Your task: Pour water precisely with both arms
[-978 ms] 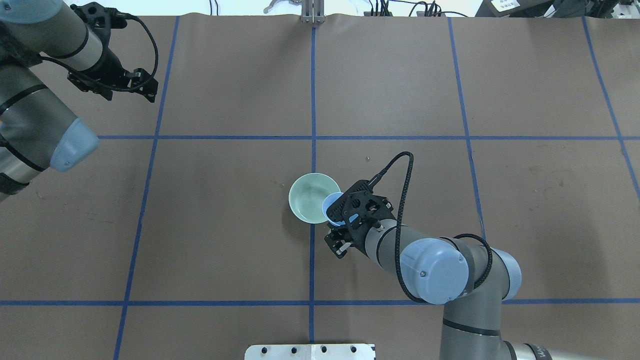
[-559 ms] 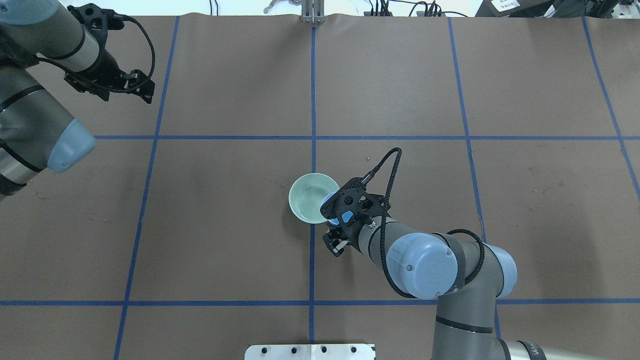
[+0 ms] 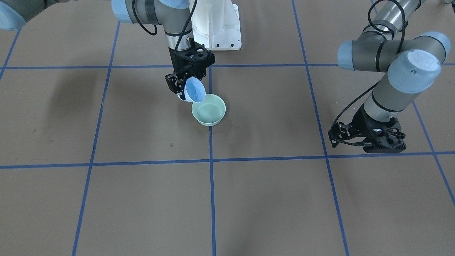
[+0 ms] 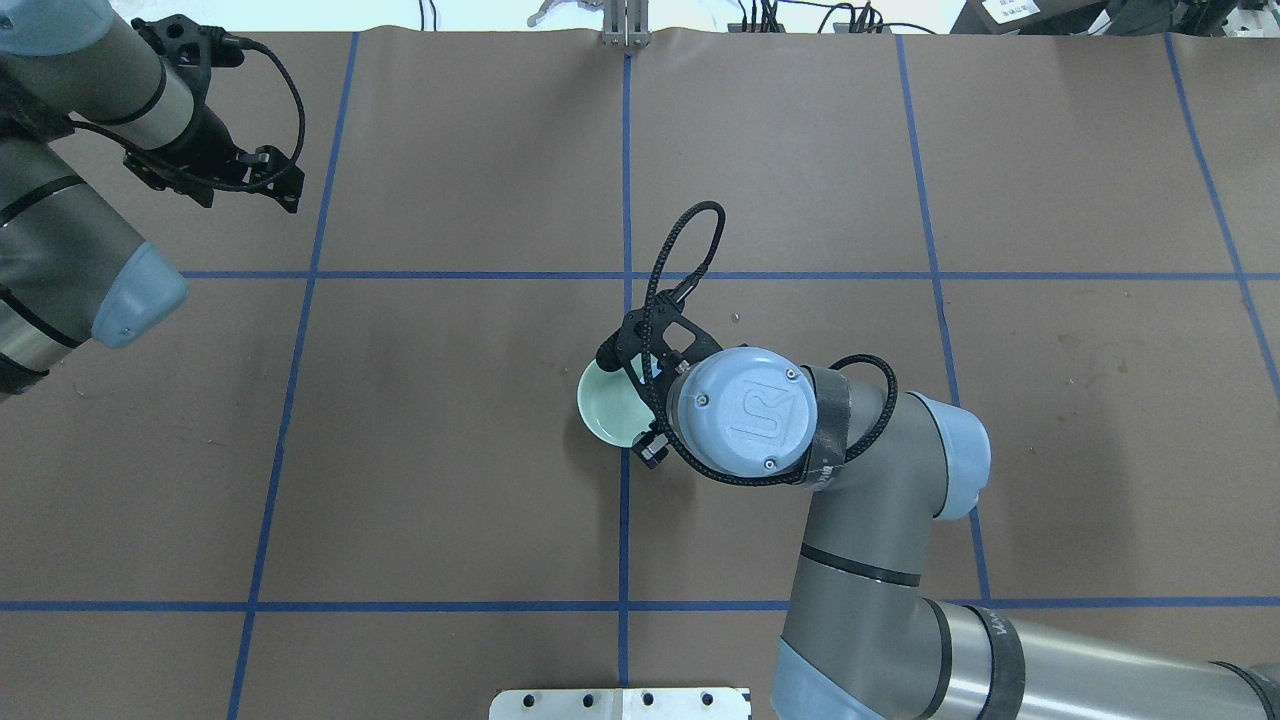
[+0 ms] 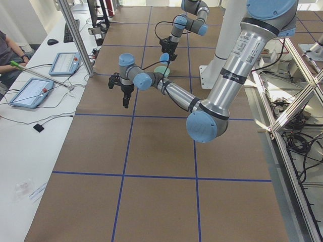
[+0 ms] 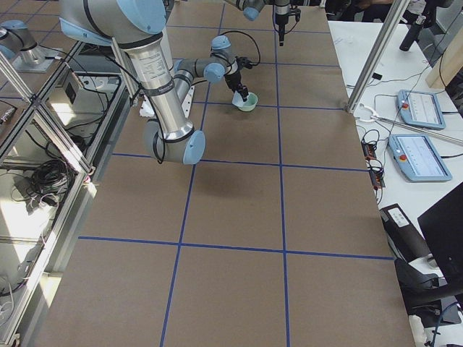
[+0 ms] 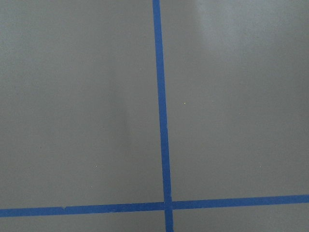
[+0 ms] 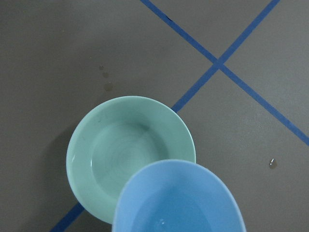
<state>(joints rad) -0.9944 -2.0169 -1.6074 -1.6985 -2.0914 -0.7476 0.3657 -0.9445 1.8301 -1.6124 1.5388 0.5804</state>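
Observation:
My right gripper (image 3: 182, 91) is closed around the sides of a light-blue bowl (image 3: 195, 90). It holds the bowl tilted above the near-robot edge of a pale green bowl (image 3: 209, 110) that stands on the table. In the right wrist view the blue bowl (image 8: 178, 203) fills the bottom, with water (image 8: 161, 222) showing as small glints, and its lip overlaps the green bowl (image 8: 120, 150). In the overhead view the right wrist covers part of the green bowl (image 4: 603, 408). My left gripper (image 3: 368, 144) hangs far off over bare table, and I cannot tell if it is open or shut.
The brown table has a blue tape grid (image 7: 161, 106). Small water drops (image 8: 107, 87) lie beside the green bowl. The white pedestal (image 3: 217, 25) stands behind the right arm. The left gripper (image 4: 275, 185) is at the table's far left.
My right wrist has swung forward and turned over the green bowl, so it now hides the blue bowl from overhead. The left gripper has drifted slightly left.

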